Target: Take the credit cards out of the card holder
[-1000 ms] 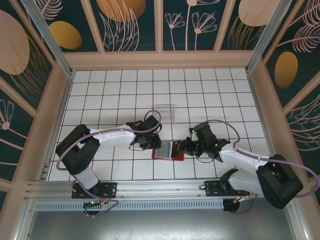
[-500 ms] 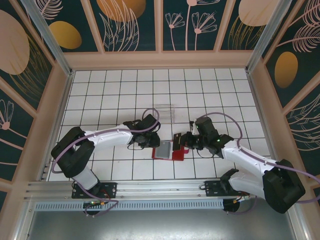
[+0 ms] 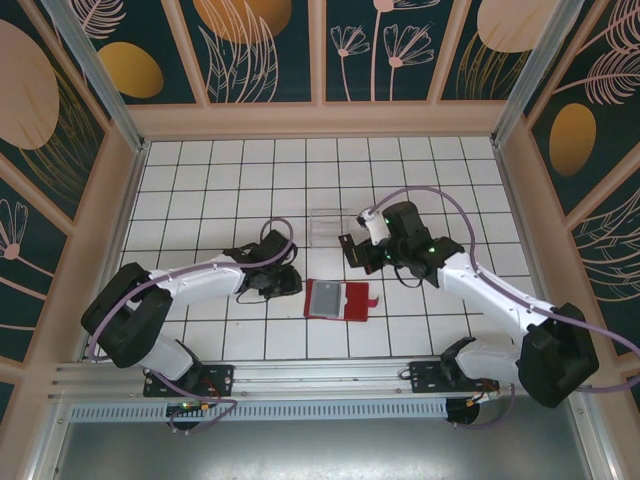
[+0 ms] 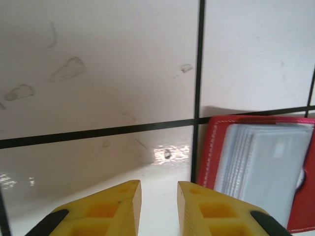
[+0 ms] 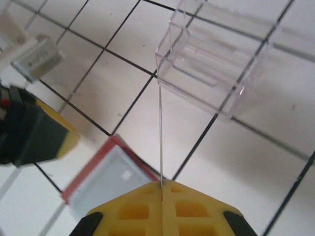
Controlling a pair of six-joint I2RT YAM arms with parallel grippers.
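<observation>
Right gripper is pinched tight on a dark card, holding it edge-up just short of the clear plastic box, likely the drop spot. The red card holder lies open on the table with clear plastic sleeves inside. Left gripper, slightly parted and empty, sits just beside it, probably ready to steady it.

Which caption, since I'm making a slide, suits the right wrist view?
Right hand pinches a card edge-on; open card holder lies nearby, clear box ahead.
</observation>
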